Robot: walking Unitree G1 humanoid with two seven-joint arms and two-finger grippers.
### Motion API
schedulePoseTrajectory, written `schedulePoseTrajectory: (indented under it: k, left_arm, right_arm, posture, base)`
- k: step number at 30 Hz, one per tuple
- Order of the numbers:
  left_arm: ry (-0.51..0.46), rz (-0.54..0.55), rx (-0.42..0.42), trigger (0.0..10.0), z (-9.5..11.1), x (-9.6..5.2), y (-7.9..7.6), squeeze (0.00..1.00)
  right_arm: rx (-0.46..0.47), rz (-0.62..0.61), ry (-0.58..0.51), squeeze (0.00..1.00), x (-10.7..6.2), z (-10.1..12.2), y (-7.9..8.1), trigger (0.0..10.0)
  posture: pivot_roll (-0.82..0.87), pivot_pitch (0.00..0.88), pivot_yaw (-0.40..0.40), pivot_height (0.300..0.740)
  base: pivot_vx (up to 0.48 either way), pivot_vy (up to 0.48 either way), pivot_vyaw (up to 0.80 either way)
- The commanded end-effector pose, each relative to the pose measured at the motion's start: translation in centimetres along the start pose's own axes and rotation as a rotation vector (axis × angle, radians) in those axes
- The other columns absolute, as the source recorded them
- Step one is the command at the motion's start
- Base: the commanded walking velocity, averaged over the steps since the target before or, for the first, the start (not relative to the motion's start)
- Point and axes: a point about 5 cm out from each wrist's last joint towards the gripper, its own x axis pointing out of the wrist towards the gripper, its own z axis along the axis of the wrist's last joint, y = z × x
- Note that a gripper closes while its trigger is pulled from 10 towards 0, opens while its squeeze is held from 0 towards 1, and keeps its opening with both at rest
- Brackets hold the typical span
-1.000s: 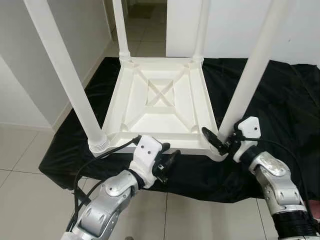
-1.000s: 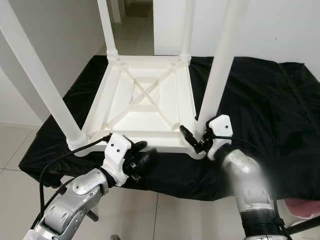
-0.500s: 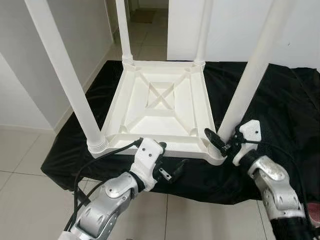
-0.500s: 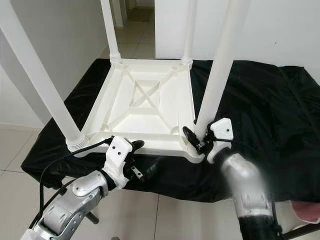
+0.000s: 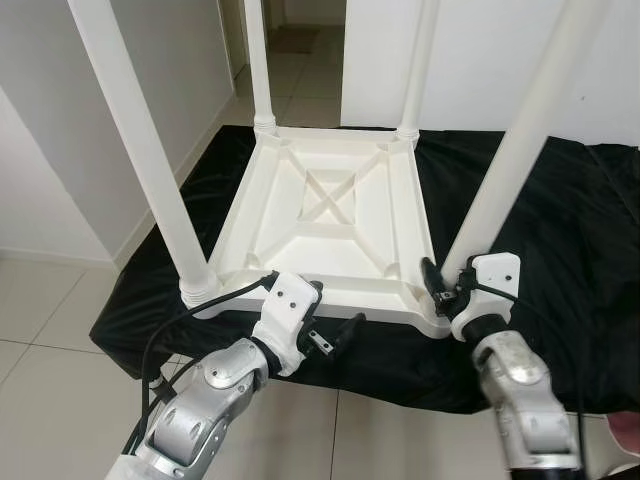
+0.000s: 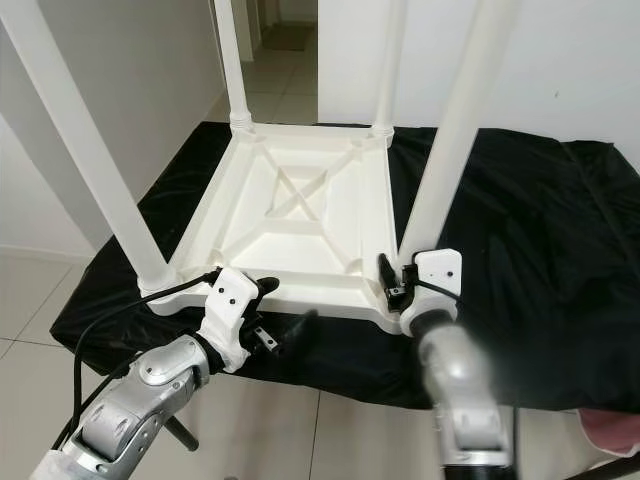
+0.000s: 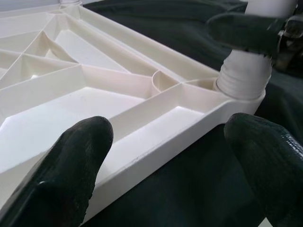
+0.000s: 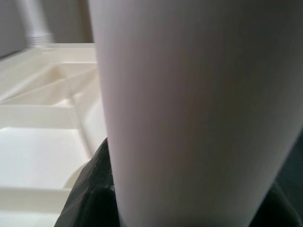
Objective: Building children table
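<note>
A white children's table (image 5: pixel 330 215) lies upside down on a black cloth (image 5: pixel 560 220), with its legs standing up. My right gripper (image 5: pixel 450 285) is at the base of the near right leg (image 5: pixel 510 170) and is shut on it. In the right wrist view that leg (image 8: pixel 199 109) sits between the black fingers (image 8: pixel 92 189). My left gripper (image 5: pixel 335 318) is open at the table's near edge, left of the middle. In the left wrist view the table's rim (image 7: pixel 156 142) runs between its spread fingers (image 7: pixel 71 175).
The near left leg (image 5: pixel 140 150) rises close to my left arm. Two far legs (image 5: pixel 258 60) stand at the back. The cloth ends just before me, over pale floor tiles (image 5: pixel 50 320). A white wall is on the left, and a doorway opens behind.
My left gripper has spread its fingers at the table's near edge. My right gripper has drawn in and closed on the near right leg. The camera has shifted a little.
</note>
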Motion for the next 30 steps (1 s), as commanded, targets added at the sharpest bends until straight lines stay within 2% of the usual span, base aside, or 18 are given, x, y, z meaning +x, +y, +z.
schedulePoseTrajectory:
  k: [1,6,7,11,12,13,23,24,25,26,27,28,30]
  left_arm:
    - [0.001,-0.102,0.012,10.0,-0.2,0.1,-0.6,0.0]
    - [-0.001,-0.099,0.014,10.0,-0.2,0.2,-0.7,0.0]
    - [-0.005,-0.091,0.015,10.0,-0.1,0.2,-0.6,0.0]
    - [-0.011,-0.076,0.017,10.0,0.0,0.3,-0.4,0.0]
    - [-0.013,-0.071,0.018,10.0,0.0,0.3,-0.3,0.0]
    - [-0.015,-0.067,0.021,10.0,0.0,0.4,-0.3,0.0]
    - [-0.021,-0.053,0.025,10.0,0.1,0.5,-0.1,0.0]
    - [-0.019,-0.053,0.027,10.0,0.0,0.5,-0.1,0.0]
    - [-0.019,-0.053,0.027,10.0,0.0,0.5,-0.1,0.0]
    - [-0.019,-0.058,0.025,10.0,-0.2,0.5,0.0,0.0]
    - [-0.019,-0.058,0.025,10.0,-0.2,0.5,0.0,0.0]
    - [-0.019,-0.063,0.022,10.0,-0.3,0.6,0.0,0.0]
    - [-0.019,-0.063,0.022,10.0,-0.3,0.6,0.0,0.0]
  right_arm:
    - [0.044,-0.121,0.058,0.0,-0.7,-0.9,0.6,10.0]
    - [0.066,-0.119,0.055,0.0,-0.8,-0.9,1.1,10.0]
    - [0.102,-0.07,0.053,0.0,-0.8,-0.7,2.2,10.0]
    - [0.131,0.012,0.043,0.0,-0.7,-0.2,3.3,10.0]
    - [0.142,0.041,0.034,0.89,-0.6,0.0,3.6,10.0]
    - [0.135,0.055,0.026,1.0,-0.6,0.3,3.6,10.0]
    - [0.093,0.093,-0.012,1.0,-0.1,0.8,2.8,10.0]
    - [0.078,0.169,-0.046,0.14,0.1,1.2,2.4,10.0]
    - [0.078,0.169,-0.046,0.14,0.1,1.2,2.4,10.0]
    - [0.092,0.262,-0.058,0.0,0.1,1.4,2.2,10.0]
    - [0.092,0.262,-0.058,0.0,0.1,1.4,2.2,10.0]
    - [0.079,0.333,-0.073,0.0,0.1,1.4,2.0,10.0]
    - [0.079,0.333,-0.073,0.0,0.1,1.4,2.0,10.0]
  posture:
    - [-0.08,0.0,0.045,0.74]
    - [-0.08,0.0,0.045,0.74]
    - [-0.08,0.0,0.047,0.74]
    - [-0.08,0.0,0.047,0.74]
    - [-0.08,0.0,0.047,0.74]
    - [-0.07,0.0,0.045,0.74]
    - [-0.07,0.0,0.054,0.74]
    - [-0.08,0.0,0.067,0.74]
    - [-0.08,0.0,0.067,0.74]
    - [-0.08,0.0,0.069,0.74]
    - [-0.08,0.0,0.069,0.74]
    - [-0.08,0.0,0.069,0.74]
    - [-0.08,0.0,0.069,0.74]
  base:
    - [0.0,0.0,0.0]
    - [0.0,0.0,0.0]
    - [0.0,0.0,0.0]
    - [0.0,0.0,0.0]
    - [0.0,0.0,0.0]
    - [0.0,0.0,0.0]
    - [0.0,0.0,0.0]
    - [0.0,0.0,0.0]
    - [0.0,0.0,0.0]
    - [0.0,0.0,0.0]
    - [0.0,0.0,0.0]
    - [0.0,0.0,0.0]
    - [0.0,0.0,0.0]
